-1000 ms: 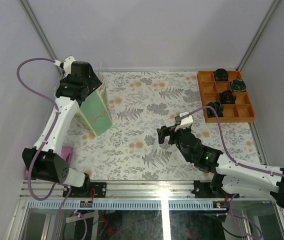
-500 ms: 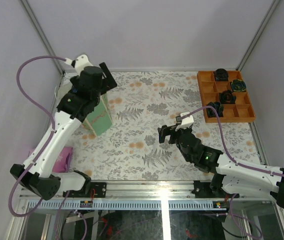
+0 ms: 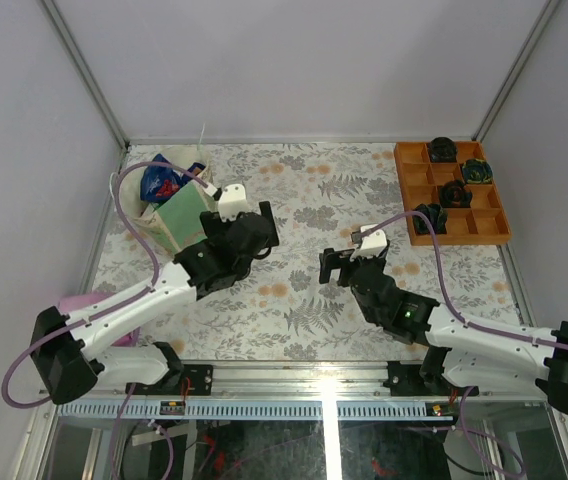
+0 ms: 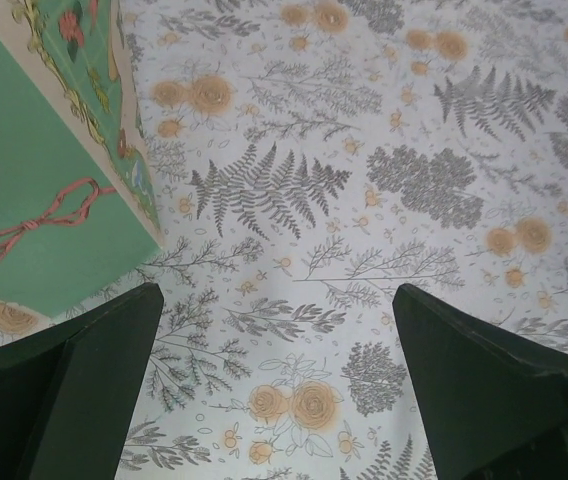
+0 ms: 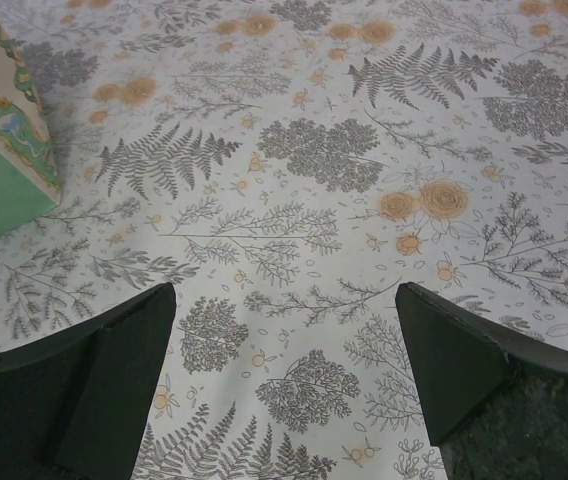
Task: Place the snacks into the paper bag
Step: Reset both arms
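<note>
Fingers (image 4: 94, 380) of the left gripper (image 4: 274, 295) are spread wide apart. Nothing is between them, only the flowery table cloth (image 4: 364, 150) far below. The paper bag (image 4: 34, 170) is out past the tip of the left finger, a bit to that side. It is near the finger but does not touch it. We see its green side there, with a thin pink bow drawn on it and a cream edge with little pictures.

The right gripper (image 5: 286, 290) has its fingers (image 5: 464, 370) spread wide too. They hold nothing, and only the table cloth shows in the gap. From these fingers the bag is well apart, far out ahead and off to the left. Only one corner of it peeks in on that side.

From above, the bag stands up with its top open. It sits just behind the left fingers, on the far side of that arm. The snacks are inside it. A blue packet (image 3: 162, 183) with some red on it shows at the open top.

An orange tray (image 3: 494, 215) lies well off to the right of the right fingers, by the far corner. Dark round things (image 3: 452, 192) sit in some of its boxes. A flat pink thing (image 3: 72, 300) lies far back from the left fingers, close to that arm's base.
</note>
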You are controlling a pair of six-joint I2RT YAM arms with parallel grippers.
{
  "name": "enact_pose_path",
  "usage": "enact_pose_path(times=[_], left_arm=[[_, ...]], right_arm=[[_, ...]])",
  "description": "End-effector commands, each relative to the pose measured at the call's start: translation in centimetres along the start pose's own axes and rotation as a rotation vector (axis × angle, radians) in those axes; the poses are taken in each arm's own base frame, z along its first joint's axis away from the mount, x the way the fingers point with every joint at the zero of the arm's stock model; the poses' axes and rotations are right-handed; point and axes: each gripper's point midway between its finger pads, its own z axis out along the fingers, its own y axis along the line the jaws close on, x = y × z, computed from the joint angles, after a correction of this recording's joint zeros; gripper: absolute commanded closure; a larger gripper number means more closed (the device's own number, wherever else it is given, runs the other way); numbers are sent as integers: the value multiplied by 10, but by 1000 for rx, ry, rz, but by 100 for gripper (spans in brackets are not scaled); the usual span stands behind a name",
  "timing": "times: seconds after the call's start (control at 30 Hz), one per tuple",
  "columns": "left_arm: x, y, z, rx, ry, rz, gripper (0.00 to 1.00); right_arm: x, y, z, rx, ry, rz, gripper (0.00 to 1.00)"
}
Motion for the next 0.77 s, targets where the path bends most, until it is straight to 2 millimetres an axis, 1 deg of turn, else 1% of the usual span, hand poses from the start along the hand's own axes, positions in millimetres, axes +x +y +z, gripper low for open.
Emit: enact_pose_path(times=[0.0, 0.1, 0.23, 0.37, 0.5, 0.63, 0.73], left_arm=[[-8, -4, 8, -2, -121, -111, 0], [11, -2, 17, 12, -119, -93, 0], [27, 2, 25, 20, -124, -55, 0], [43, 9, 30, 13, -119, -32, 0], [52, 12, 30, 48, -126, -27, 0], [51, 14, 28, 57, -137, -25, 0], [56, 15, 29, 66, -133, -23, 0]], right_arm=[[-19, -5, 5, 84, -45, 53, 1], [-17, -9, 7, 109, -48, 54, 1], [-16, -8, 8, 109, -57, 58, 1], [-15, -7, 9, 98, -61, 56, 1], [-16, -5, 10, 93, -66, 53, 1], [-15, -5, 14, 115, -53, 40, 1], [-12, -3, 16, 123, -33, 15, 1]])
